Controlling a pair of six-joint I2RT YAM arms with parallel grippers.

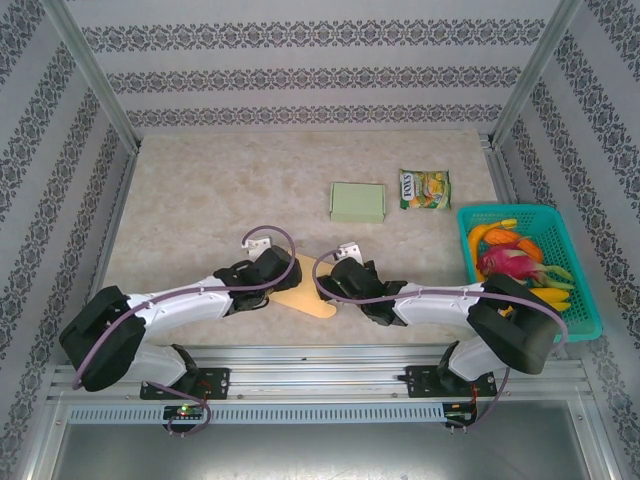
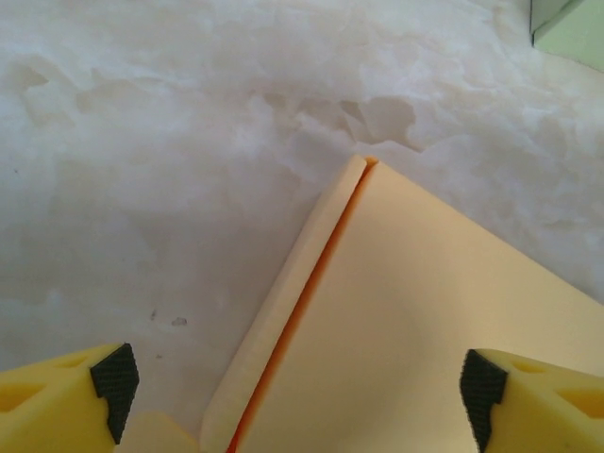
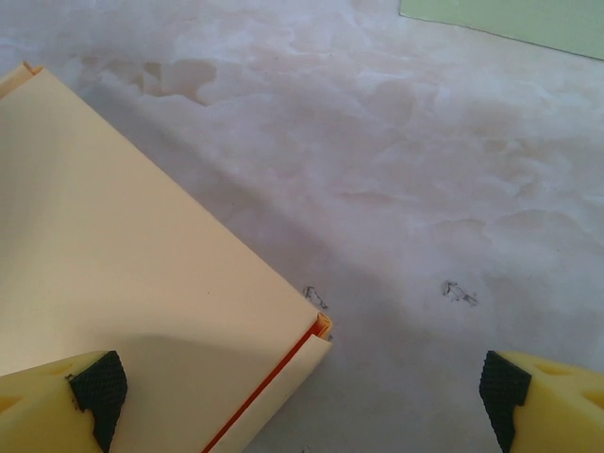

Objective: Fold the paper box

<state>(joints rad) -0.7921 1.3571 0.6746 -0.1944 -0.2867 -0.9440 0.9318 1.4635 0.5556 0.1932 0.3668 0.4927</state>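
The paper box (image 1: 312, 297) lies flat on the table near the front edge, a pale yellow sheet with orange showing in its seams. Both grippers hover low over it. My left gripper (image 1: 285, 268) is at its left end, jaws wide apart; the box (image 2: 396, 321) fills the space between the yellow fingertips (image 2: 113, 377), a narrow side flap (image 2: 283, 311) lying flat along an orange crease. My right gripper (image 1: 345, 272) is at its right end, open, with the box's corner (image 3: 316, 330) lying between the fingers (image 3: 94, 387). Neither gripper holds anything.
A flat light-green box (image 1: 357, 202) lies in the middle of the table, a snack packet (image 1: 425, 188) to its right. A teal basket (image 1: 590, 300) of toy fruit stands at the right edge. Patterned walls and metal posts enclose the table.
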